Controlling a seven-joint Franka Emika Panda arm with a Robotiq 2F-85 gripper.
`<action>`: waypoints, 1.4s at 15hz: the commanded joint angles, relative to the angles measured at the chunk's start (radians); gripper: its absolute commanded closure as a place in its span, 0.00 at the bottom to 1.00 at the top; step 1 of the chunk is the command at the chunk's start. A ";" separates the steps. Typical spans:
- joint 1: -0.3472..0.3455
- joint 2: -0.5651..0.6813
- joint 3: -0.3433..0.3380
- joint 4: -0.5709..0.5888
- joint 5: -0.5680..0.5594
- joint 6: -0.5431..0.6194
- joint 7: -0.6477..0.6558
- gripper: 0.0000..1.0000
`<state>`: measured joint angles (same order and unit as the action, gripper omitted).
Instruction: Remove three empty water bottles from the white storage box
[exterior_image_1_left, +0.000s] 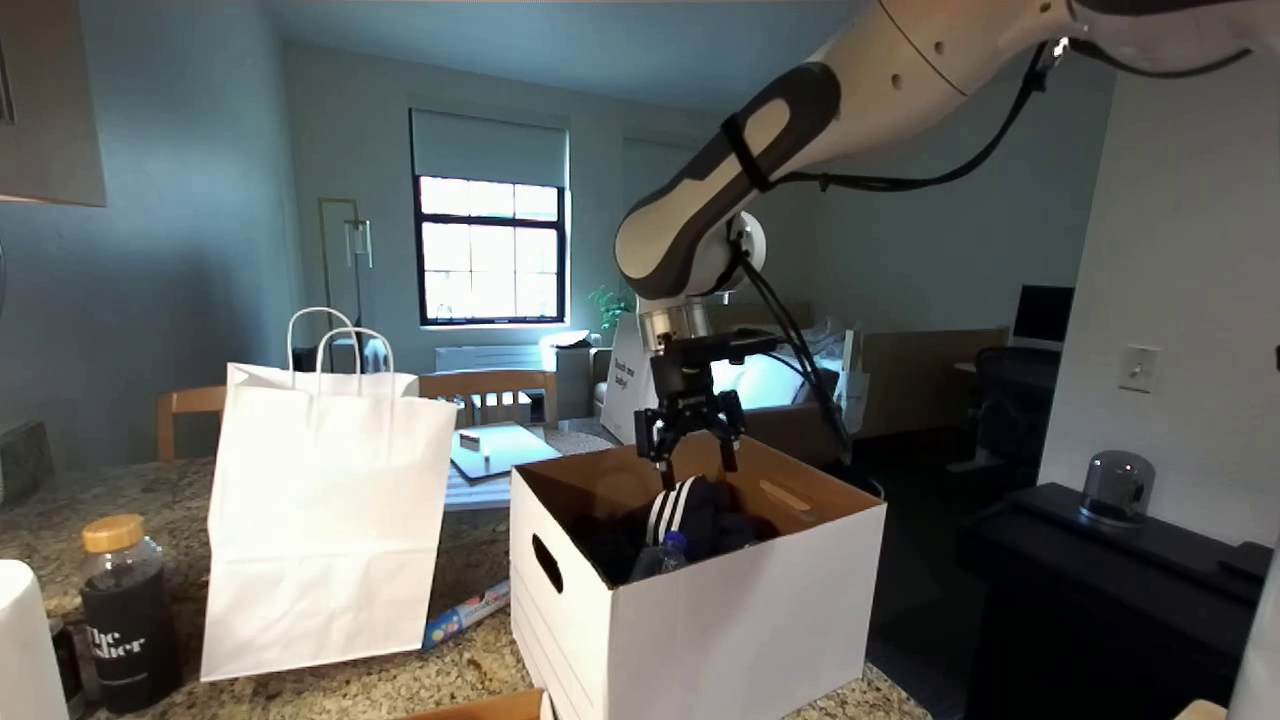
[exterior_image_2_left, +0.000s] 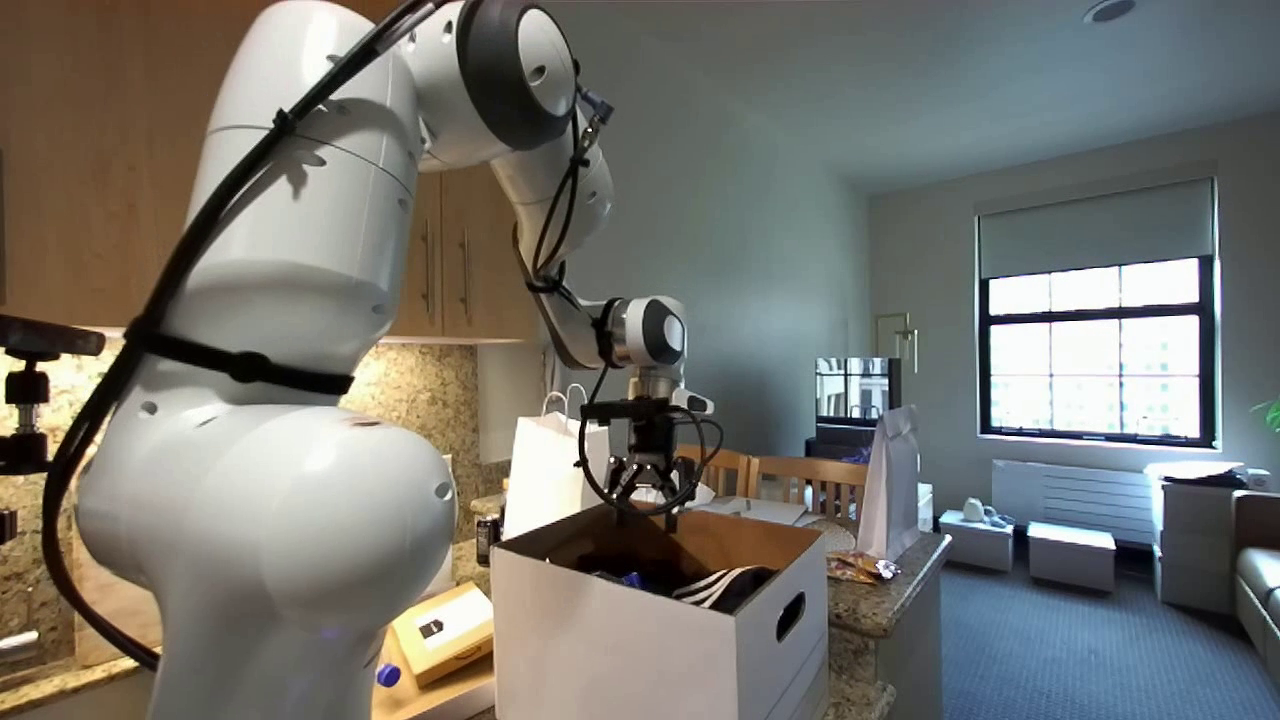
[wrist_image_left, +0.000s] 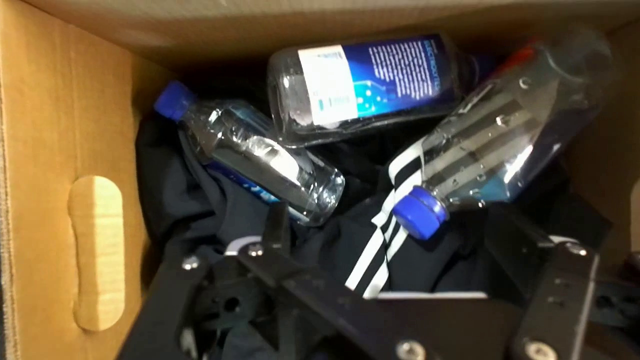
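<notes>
The white storage box (exterior_image_1_left: 740, 630) stands on the counter, its top open and its brown inside showing. In the wrist view three clear water bottles with blue caps lie in it on dark cloth: a left bottle (wrist_image_left: 265, 155) lying aslant, a labelled bottle (wrist_image_left: 370, 85) along the far wall, and a right bottle (wrist_image_left: 500, 130) partly over that one's neck. My gripper (exterior_image_1_left: 698, 468) points down into the box mouth, fingers spread and nothing between them. The right bottle's cap lies beneath the gap, while the left fingertip (wrist_image_left: 278, 222) overlaps the left bottle's base in view; contact cannot be told.
Dark clothing with white stripes (wrist_image_left: 367, 260) fills the box floor. A white paper bag (exterior_image_1_left: 330, 530), a dark jar (exterior_image_1_left: 125, 630) and a blue tube (exterior_image_1_left: 465, 615) stand or lie beside the box. In an exterior view, a tray holds a small carton (exterior_image_2_left: 445, 630) and a blue cap (exterior_image_2_left: 388, 675).
</notes>
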<state>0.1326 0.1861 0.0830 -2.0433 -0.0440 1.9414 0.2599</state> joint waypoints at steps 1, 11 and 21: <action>0.012 0.039 0.021 -0.008 -0.041 0.011 -0.129 0.00; -0.041 0.154 0.035 0.079 0.324 0.091 -0.256 0.00; -0.040 0.189 0.000 0.127 0.304 0.058 -0.174 0.00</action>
<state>0.1066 0.3591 0.0893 -1.9327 0.2431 1.9784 0.0515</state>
